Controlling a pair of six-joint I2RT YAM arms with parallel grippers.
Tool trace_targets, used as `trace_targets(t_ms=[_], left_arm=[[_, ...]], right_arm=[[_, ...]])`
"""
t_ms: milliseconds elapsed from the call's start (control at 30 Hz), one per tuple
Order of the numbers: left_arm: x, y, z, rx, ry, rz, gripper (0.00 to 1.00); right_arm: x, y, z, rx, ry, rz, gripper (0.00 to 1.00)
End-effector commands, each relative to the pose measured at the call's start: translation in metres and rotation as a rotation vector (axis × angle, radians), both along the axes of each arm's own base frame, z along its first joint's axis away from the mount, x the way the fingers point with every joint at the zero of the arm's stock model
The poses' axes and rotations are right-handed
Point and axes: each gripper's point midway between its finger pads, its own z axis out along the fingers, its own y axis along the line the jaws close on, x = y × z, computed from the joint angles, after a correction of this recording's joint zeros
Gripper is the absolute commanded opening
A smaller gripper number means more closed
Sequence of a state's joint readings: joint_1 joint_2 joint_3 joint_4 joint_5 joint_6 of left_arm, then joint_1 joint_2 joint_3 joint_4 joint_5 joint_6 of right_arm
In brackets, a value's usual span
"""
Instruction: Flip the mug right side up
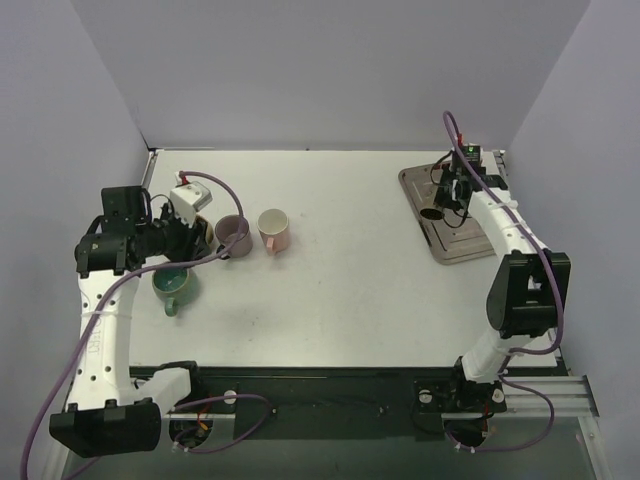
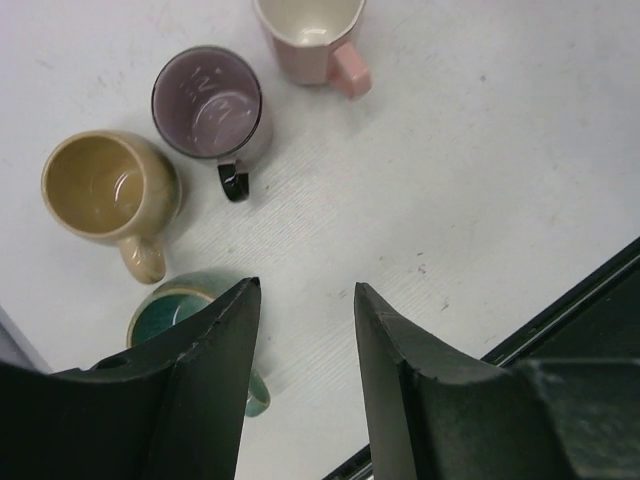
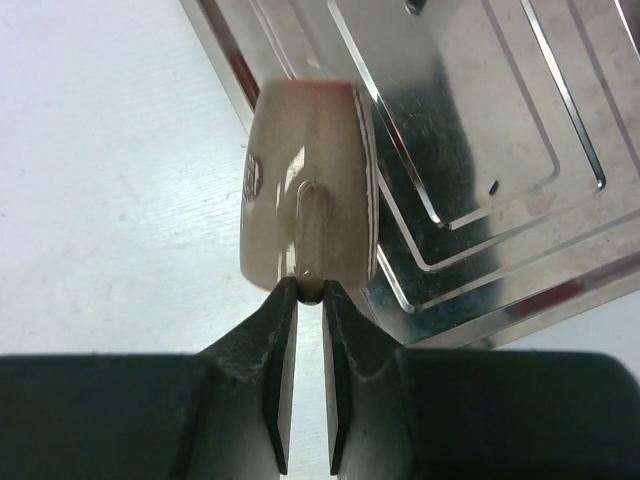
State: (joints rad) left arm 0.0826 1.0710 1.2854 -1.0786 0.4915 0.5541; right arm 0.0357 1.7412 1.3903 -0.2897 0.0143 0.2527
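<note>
The glossy cream ceramic mug (image 3: 310, 180) sits right at the tips of the right tool (image 3: 310, 290), whose two dark fingers (image 3: 282, 330) are pressed close together and pinch the lower end of the mug's handle. The body of the mug stands out beyond the fingertips with its handle side turned to the wrist camera. It lies over the left edge of the ribbed silver metal tray (image 3: 480, 150), partly above the white bench (image 3: 100, 150). From above, the right tool (image 1: 442, 203) is at the far right of the bench (image 1: 340, 290), over the near-left part of the tray (image 1: 460, 248). There the mug (image 1: 431, 213) shows only as a small dark round shape, so I cannot tell which way its mouth faces or whether it touches the tray. The wrist view shows neither its rim nor its base clearly. On the other side, the left tool (image 2: 307, 295) is partly open and grips nothing. It hangs above a cluster of upright mugs: a yellow mug (image 2: 105, 190), a purple mug (image 2: 208, 100), a pink mug (image 2: 305, 35) cut off by the top edge of the frame, and a green mug (image 2: 170, 312) half hidden behind the left finger. In the overhead view the left arm covers the yellow mug.
</note>
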Motion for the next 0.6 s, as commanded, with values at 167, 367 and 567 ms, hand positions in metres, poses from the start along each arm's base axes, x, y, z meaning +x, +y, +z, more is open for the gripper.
trace_targets(t_ms=[167, 367, 567], left_arm=[[0.008, -0.080, 0.043, -0.243, -0.048, -0.160, 0.54], [0.002, -0.088, 0.043, -0.218, -0.071, -0.179, 0.54], [0.005, -0.098, 0.028, -0.190, -0.025, -0.193, 0.56]], right_arm=[[0.003, -0.007, 0.016, -0.015, -0.056, -0.039, 0.00], [0.003, -0.013, -0.011, -0.023, 0.046, -0.025, 0.00], [0.006, -0.008, 0.011, 0.034, -0.035, -0.053, 0.00]])
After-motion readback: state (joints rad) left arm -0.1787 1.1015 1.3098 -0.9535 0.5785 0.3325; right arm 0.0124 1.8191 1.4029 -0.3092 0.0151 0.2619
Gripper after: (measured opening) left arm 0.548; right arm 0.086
